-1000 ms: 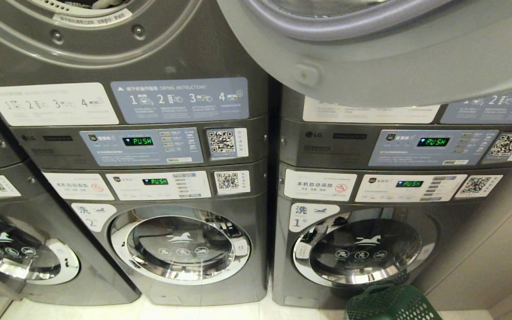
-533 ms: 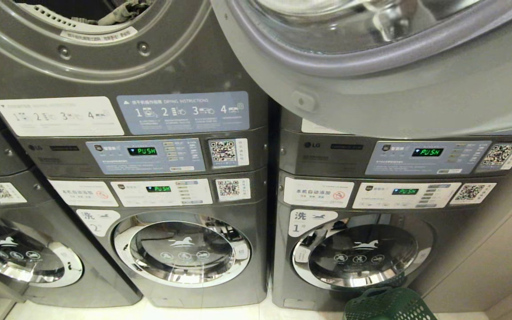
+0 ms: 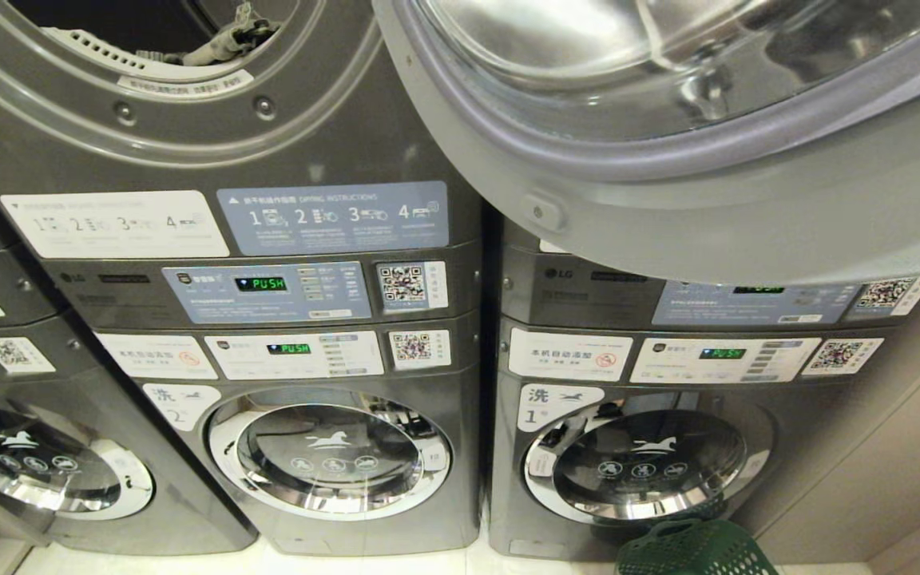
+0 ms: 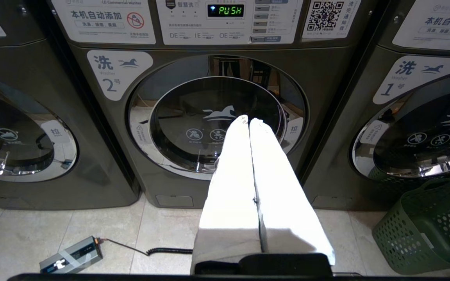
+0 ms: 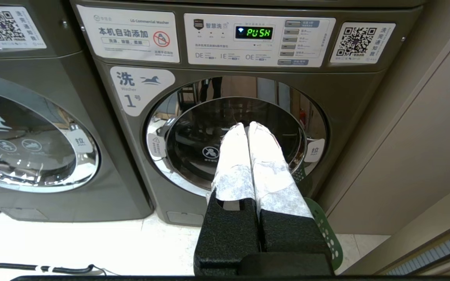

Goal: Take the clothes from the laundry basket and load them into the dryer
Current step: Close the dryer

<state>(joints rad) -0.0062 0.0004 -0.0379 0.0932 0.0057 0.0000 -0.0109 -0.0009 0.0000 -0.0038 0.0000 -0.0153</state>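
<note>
Grey stacked laundry machines fill our view. We hold left gripper (image 4: 248, 121) and right gripper (image 5: 247, 125) clenched empty; next, keep rising away from the dark green lattice plastic laundry basket (image 3: 691, 551) toward the open dark grey chrome-ringed dryer (image 3: 188, 120).

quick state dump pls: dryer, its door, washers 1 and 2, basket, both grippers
dryer: open, clothes visible inside
dryer door: swung open to the right
washer 2: door shut, display reads PUSH
washer 1: door shut, display reads PUSH
laundry basket: on floor by washer 1
left gripper: shut, empty
right gripper: shut, empty
</note>
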